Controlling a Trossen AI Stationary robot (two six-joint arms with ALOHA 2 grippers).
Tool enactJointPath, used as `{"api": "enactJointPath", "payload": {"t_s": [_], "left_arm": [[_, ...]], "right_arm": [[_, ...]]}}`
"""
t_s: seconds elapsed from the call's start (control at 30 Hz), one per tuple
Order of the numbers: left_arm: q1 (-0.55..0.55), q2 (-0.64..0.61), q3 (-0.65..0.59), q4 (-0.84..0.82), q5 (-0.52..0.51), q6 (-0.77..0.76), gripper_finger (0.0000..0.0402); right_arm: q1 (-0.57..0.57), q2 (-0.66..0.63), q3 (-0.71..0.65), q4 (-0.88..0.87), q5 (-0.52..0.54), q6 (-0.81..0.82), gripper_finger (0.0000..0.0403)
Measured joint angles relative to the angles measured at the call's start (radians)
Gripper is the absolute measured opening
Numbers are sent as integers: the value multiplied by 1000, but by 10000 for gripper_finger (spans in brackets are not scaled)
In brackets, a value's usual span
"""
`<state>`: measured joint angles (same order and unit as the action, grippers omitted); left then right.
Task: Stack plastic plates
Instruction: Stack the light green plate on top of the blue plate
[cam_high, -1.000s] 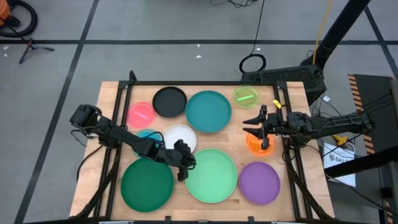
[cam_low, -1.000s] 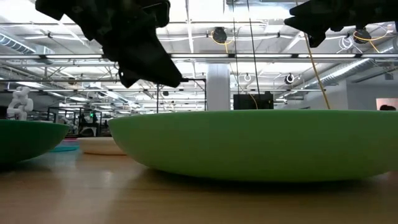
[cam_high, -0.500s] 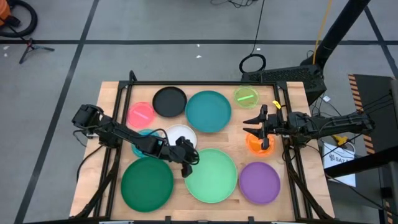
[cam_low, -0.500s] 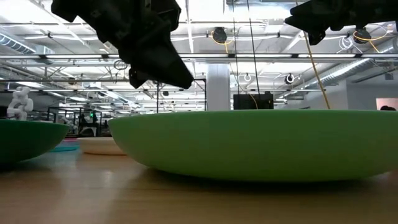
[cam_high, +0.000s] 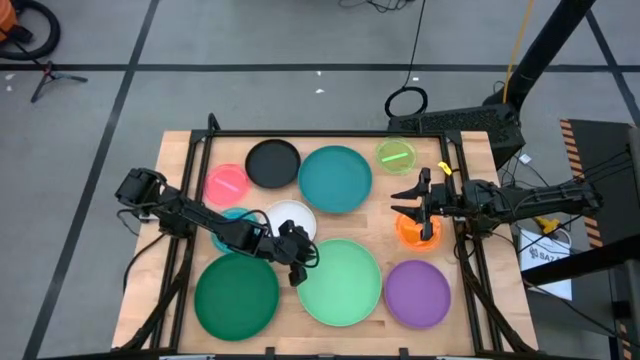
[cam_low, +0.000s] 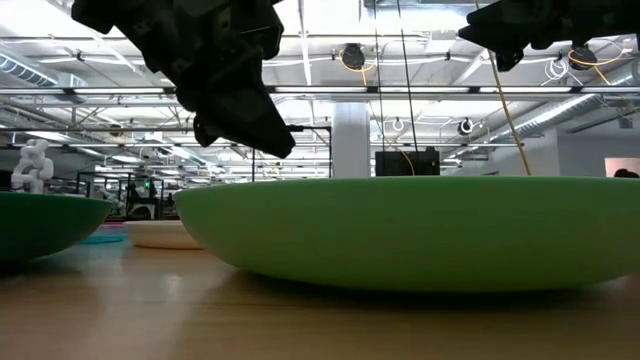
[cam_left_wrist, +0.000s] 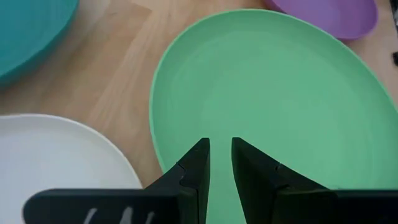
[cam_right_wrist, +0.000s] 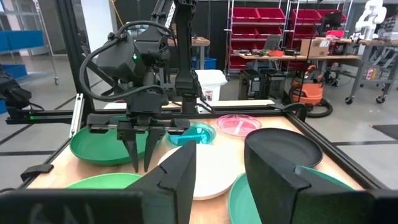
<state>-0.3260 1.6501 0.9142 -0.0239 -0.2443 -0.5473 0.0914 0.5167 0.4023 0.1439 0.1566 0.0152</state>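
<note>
Here, ten round plates lie flat on the wooden surface (cam_high: 180, 190), none on top of another. At the far side sit the pink plate (cam_high: 227, 183), the black plate (cam_high: 272, 162), the big teal plate (cam_high: 335, 178) and the little lime plate (cam_high: 396, 155). In the middle sit the see-through blue plate (cam_high: 237, 217), partly hidden by the left arm, and the white plate (cam_high: 291, 217). The orange plate (cam_high: 417, 231) lies toward the right side. At the near side sit the dark green plate (cam_high: 236, 293), the mint plate (cam_high: 341, 281) and the purple plate (cam_high: 418, 293).

The left pincer (cam_high: 296, 272) hangs over the far-left rim of the mint plate, just beside the white plate. Its two dark fingers (cam_left_wrist: 194, 171) are close together with only a thin gap, and they pinch nothing. From table height the mint plate (cam_low: 410, 230) looks huge, and the left pincer (cam_low: 270, 140) floats above its rim without touching.

The right pincer (cam_high: 410, 200) waits above the orange plate, just off the teal plate's right edge. Its fingers (cam_right_wrist: 180, 171) are spread apart and hold nothing.
</note>
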Motion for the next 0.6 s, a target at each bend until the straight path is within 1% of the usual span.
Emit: {"api": "enactJointPath", "payload": {"t_s": [0.1,0.2,0.37,0.47,0.6], "left_arm": [[-1,0,0,-3,-2,71,72],[-2,0,0,-2,-42,129,72],[1,28,-1,8,-139,135,72],[11,55,-1,53,-145,144,72],[32,88,14,72,-135,124,72]], "right_arm": [[0,0,0,-8,0,-2,128],[0,0,0,-7,0,-15,128],[0,0,0,-8,0,-31,128],[0,-1,0,-15,0,-31,128],[0,0,-1,-25,0,-35,128]]}}
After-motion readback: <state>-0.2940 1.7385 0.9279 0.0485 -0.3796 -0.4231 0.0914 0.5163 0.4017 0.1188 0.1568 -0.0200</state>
